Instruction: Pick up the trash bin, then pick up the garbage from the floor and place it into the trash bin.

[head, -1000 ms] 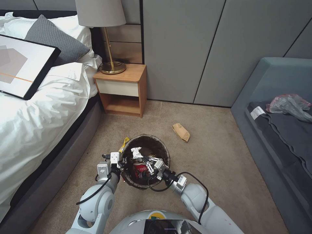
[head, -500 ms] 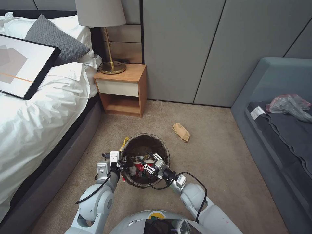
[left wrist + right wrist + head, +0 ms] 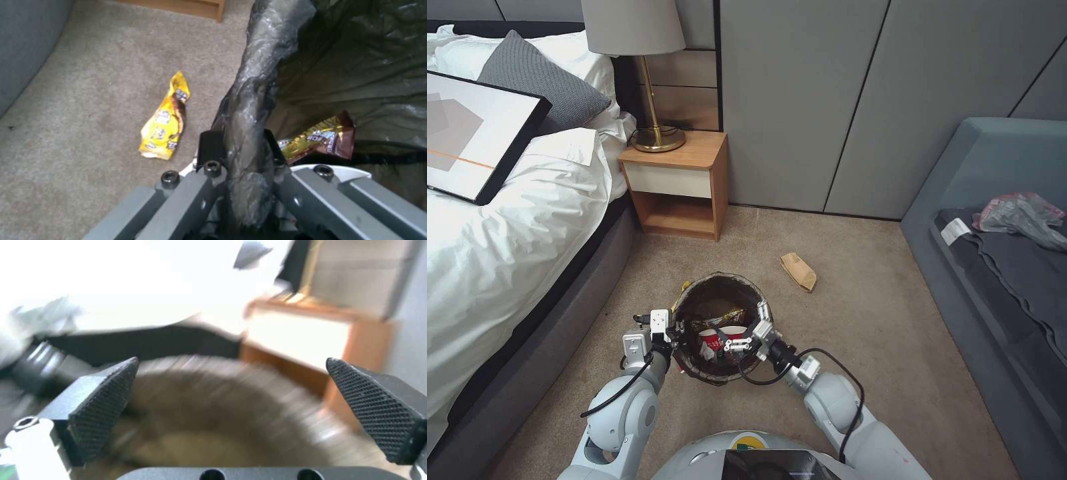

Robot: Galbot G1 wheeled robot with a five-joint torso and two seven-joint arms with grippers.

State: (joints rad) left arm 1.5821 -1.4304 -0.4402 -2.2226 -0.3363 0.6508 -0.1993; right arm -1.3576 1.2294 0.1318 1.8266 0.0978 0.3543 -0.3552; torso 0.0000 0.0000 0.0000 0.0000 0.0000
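The trash bin (image 3: 718,280), lined with a dark brown bag, stands on the carpet just in front of me. My left gripper (image 3: 672,335) is shut on its near-left rim; the bagged rim (image 3: 247,133) runs between the fingers. My right gripper (image 3: 750,328) hangs open over the bin's right side, its pads (image 3: 103,406) spread wide with nothing between them. Inside the bin lie a red-and-white cup (image 3: 714,341) and a gold-brown wrapper (image 3: 321,138). On the floor, a yellow wrapper (image 3: 164,124) lies by the bin's left side and a tan paper (image 3: 798,271) lies farther off to the right.
The bed (image 3: 500,247) borders the left, a wooden nightstand (image 3: 677,183) with a lamp stands ahead, and a grey sofa (image 3: 994,267) lines the right. Bare carpet (image 3: 860,333) stretches between the bin and the sofa.
A second ago my right gripper held a white wad over the bin. It has let the wad drop inside, opened, and swung to the bin's right rim. The left gripper kept its hold.
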